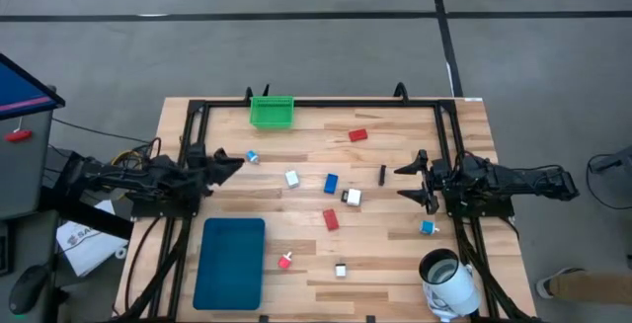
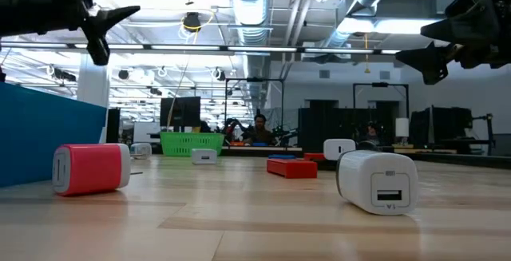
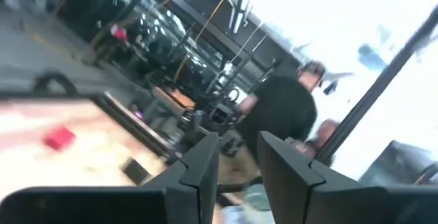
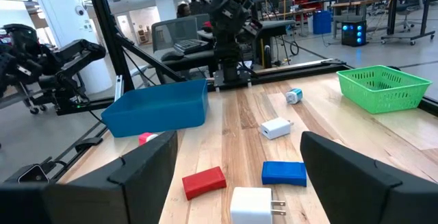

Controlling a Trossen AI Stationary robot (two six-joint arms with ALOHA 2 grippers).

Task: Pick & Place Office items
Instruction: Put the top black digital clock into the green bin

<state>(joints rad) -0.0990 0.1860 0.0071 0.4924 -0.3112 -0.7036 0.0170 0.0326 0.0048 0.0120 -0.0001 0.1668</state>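
The office items lie scattered on the wooden table: red blocks, a blue block, a black block, white bits, cyan bits and a pink-red bit. Each rests flat on the wood. My left gripper hovers at the table's left side, tipped upward and rolled. Its fingers stand narrowly apart with nothing between them. My right gripper hovers level at the right side, wide open and empty, facing the items.
A green bin stands at the far edge and a teal tray at the near left. A large white mug-like cylinder lies at the near right corner. A black frame borders the table. A person stands beyond the table.
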